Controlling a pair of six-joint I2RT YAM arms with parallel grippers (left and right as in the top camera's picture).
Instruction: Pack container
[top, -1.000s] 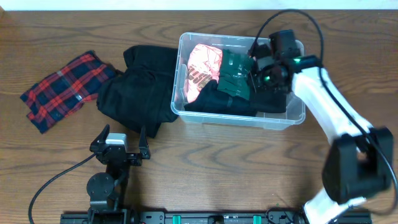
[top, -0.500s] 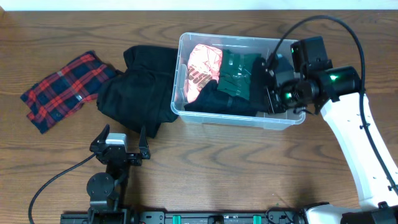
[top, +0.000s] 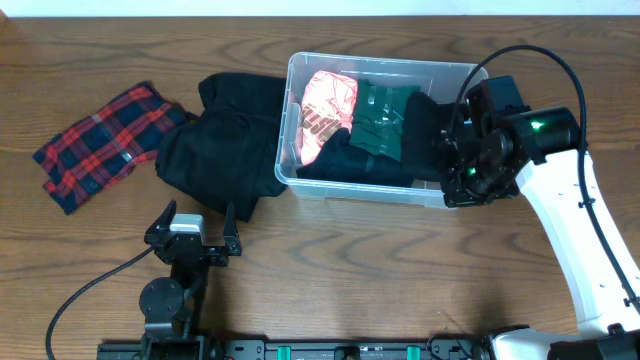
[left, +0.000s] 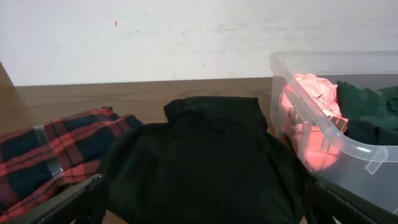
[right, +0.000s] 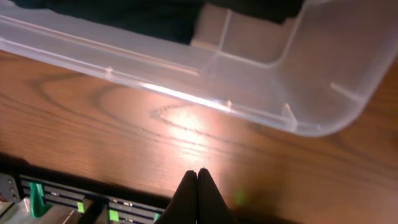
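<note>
The container (top: 380, 59), a clear plastic bin, stands at the back middle of the table. It holds a pink garment (top: 326, 104), a green garment (top: 378, 118) and black clothing (top: 365, 162). My right gripper (top: 463, 193) hovers over the bin's front right corner. In the right wrist view its fingertips (right: 197, 173) are shut with nothing between them, above bare wood just outside the container's wall (right: 261, 81). My left gripper (top: 194, 224) hovers over the table's front left, open and holding nothing. Its wrist view faces a black garment (left: 205, 155), with the bin's rim (left: 339, 135) to the right.
A heap of black clothing (top: 215, 145) lies against the container's left side. A red and blue plaid cloth (top: 103, 142) lies further left, also in the left wrist view (left: 50, 152). A dark rail (right: 74, 199) runs along the table's front edge.
My right arm has pulled back out of the container's right part to its front right corner, and its fingers have shut. The left arm has not moved.
</note>
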